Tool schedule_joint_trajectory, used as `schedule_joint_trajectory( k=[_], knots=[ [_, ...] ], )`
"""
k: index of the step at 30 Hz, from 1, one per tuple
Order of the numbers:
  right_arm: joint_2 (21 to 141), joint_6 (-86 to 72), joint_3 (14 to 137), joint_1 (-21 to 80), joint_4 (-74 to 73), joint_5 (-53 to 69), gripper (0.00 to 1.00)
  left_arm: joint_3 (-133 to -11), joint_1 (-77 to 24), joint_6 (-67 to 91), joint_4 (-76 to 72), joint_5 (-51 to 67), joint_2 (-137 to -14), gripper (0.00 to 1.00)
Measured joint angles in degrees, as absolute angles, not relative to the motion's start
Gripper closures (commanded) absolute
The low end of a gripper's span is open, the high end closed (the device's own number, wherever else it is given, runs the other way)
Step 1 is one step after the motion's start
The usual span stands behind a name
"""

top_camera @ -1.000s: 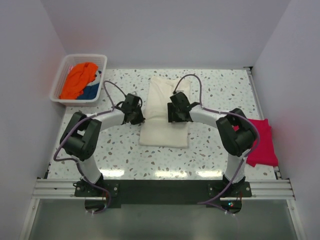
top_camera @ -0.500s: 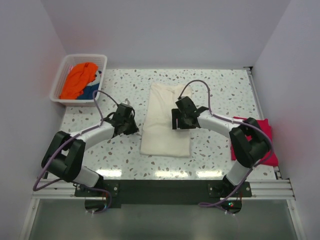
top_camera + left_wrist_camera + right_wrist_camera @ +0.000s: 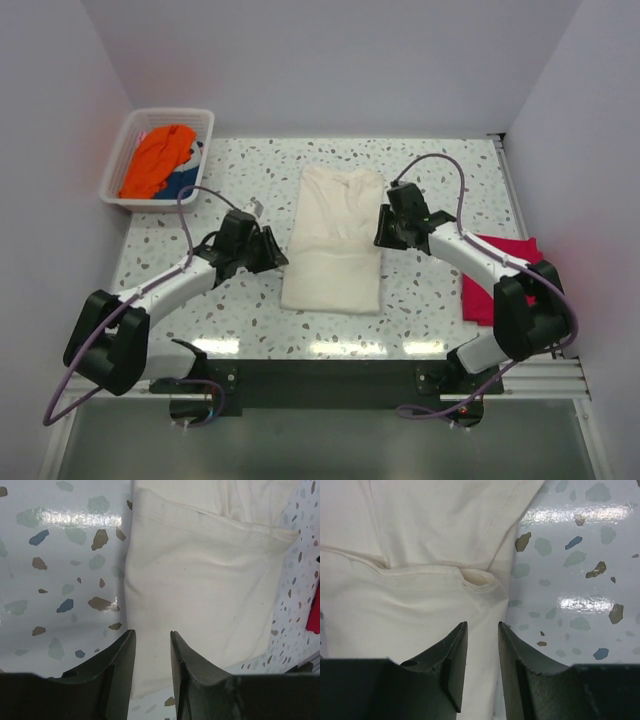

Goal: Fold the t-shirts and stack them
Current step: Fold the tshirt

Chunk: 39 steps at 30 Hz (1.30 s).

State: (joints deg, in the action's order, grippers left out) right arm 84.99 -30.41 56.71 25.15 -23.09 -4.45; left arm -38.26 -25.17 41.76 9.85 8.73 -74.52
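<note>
A cream-white t-shirt [image 3: 333, 240] lies folded into a long rectangle at the table's centre, a doubled layer over its near half [image 3: 200, 580] [image 3: 410, 590]. My left gripper [image 3: 274, 250] [image 3: 152, 636] hovers open at the shirt's left edge, nothing between its fingers. My right gripper [image 3: 383, 232] [image 3: 482, 626] stands open over the shirt's right edge, also empty. A crimson-red t-shirt [image 3: 476, 298] [image 3: 315, 610] lies at the far right, partly hidden by the right arm. Orange [image 3: 158, 157] and blue [image 3: 180, 185] t-shirts are in the basket.
A white slatted basket [image 3: 170, 114] stands at the back left corner. White walls close in the table on three sides. A metal rail [image 3: 320, 375] with the arm bases runs along the near edge.
The right gripper has drawn outward off the cream shirt, to the right edge. The left gripper has opened. The right jaws have narrowed.
</note>
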Motion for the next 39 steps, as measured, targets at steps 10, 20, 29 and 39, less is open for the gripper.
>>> schedule_joint_trajectory(
  k=[10, 20, 29, 39],
  knots=[
    [94.6, -30.6, 58.1, 25.2, -22.7, -4.1, 0.66, -45.7, -25.2, 40.9, 5.7, 11.6, -85.5, 0.62],
    [100.1, -30.9, 59.2, 21.7, -21.4, -2.9, 0.62, -43.9, -25.2, 40.1, 7.0, 11.4, -81.7, 0.54],
    [87.9, -31.6, 55.7, 21.7, -24.3, 0.4, 0.53, -32.4, -25.2, 39.8, 9.6, 12.3, -70.9, 0.46],
    [66.7, -40.1, 36.8, 27.9, -25.2, 5.3, 0.53, -25.4, -26.7, 41.5, 10.3, 15.9, -65.6, 0.42]
  ],
)
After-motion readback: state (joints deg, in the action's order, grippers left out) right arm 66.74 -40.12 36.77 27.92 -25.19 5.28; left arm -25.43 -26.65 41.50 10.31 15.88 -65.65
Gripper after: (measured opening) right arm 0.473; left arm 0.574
